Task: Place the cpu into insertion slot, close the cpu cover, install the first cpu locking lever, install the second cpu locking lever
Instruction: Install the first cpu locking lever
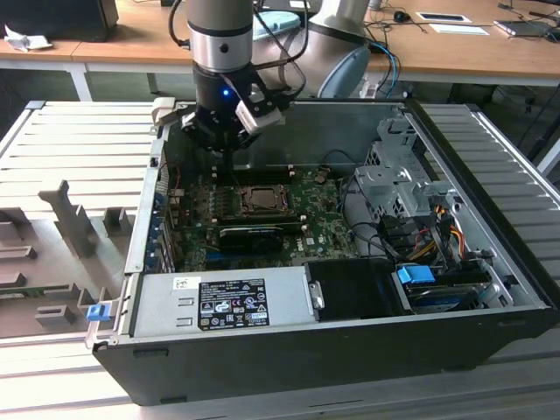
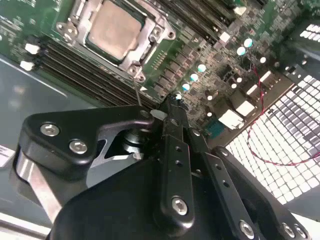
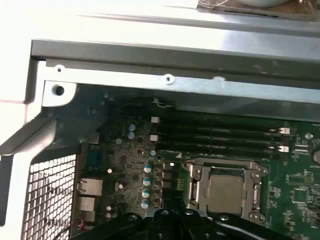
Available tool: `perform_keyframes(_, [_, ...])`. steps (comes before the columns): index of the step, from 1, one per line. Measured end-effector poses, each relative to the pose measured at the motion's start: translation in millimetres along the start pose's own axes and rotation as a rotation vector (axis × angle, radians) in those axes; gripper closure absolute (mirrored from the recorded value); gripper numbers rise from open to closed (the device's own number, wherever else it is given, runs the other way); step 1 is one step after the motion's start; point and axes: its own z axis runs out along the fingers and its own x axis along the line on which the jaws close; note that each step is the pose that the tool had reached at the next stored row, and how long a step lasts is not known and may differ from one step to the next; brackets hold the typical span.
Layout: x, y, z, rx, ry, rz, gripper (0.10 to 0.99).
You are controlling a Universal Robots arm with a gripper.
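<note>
1. The arm reaches down into the open computer case (image 1: 350,131). Its gripper (image 1: 229,159) hangs over the green motherboard (image 1: 325,233), just left of the socket as I look in the exterior view.
2. The cpu (image 2: 115,27) sits inside the insertion slot (image 1: 248,194). Its pale metal top faces up and shows in both wrist views (image 3: 226,192).
3. The cpu cover (image 3: 225,168) lies down flat, with its frame around the chip and the chip showing through the window.
4. In the second wrist view, a thin metal rod (image 2: 136,90) runs from one corner of the socket frame toward the tip of the gripper (image 2: 171,102). I cannot tell if the two are touching.
5. The jaws are shut. I cannot tell whether they have hold of anything, because the black body of the gripper hides this.
6. Long dark memory slots (image 3: 220,132) run beside the socket.
7. A grey power supply box (image 1: 219,302) lies along the near side of the case in the exterior view.
</note>
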Motion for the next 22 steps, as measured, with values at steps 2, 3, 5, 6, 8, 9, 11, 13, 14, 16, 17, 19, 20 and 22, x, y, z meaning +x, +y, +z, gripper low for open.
perform_keyframes(2, [6.8, 4.9, 7.6, 0.000, 0.0001, 0.000, 0.980])
perform_keyframes(3, [7.0, 7.2, 9.3, 0.000, 0.0000, 0.000, 0.980])
perform_keyframes(5, [7.2, 11.8, 10.4, 0.000, 0.0001, 0.000, 0.980])
perform_keyframes(6, [7.2, 13.6, 10.7, 0.000, 0.0001, 0.000, 0.980])
perform_keyframes(8, [6.7, 19.8, 11.9, 0.000, 0.0000, 0.000, 0.980])
perform_keyframes(9, [6.4, 23.7, 12.8, 0.000, 0.0000, 0.000, 0.980])
perform_keyframes(11, [5.0, 24.9, 13.3, 0.000, 0.0001, 0.000, 0.980])
perform_keyframes(13, [2.3, 24.8, 13.4, 0.000, 0.0001, 0.000, 0.980])
perform_keyframes(14, [2.1, 24.8, 13.4, 0.000, 0.0001, 0.000, 0.980])
perform_keyframes(16, [1.1, 24.8, 13.8, 0.000, -0.0001, 0.000, 0.980])
perform_keyframes(17, [0.1, 24.7, 13.8, 0.000, 0.0001, 0.000, 0.980])
perform_keyframes(19, [-2.3, 24.5, 14.0, 0.000, 0.0001, 0.000, 0.980])
perform_keyframes(20, [-3.5, 24.4, 14.1, 0.000, 0.0001, 0.000, 0.980])
perform_keyframes(22, [-6.6, 24.1, 14.3, 0.001, 0.0000, 0.000, 0.980])
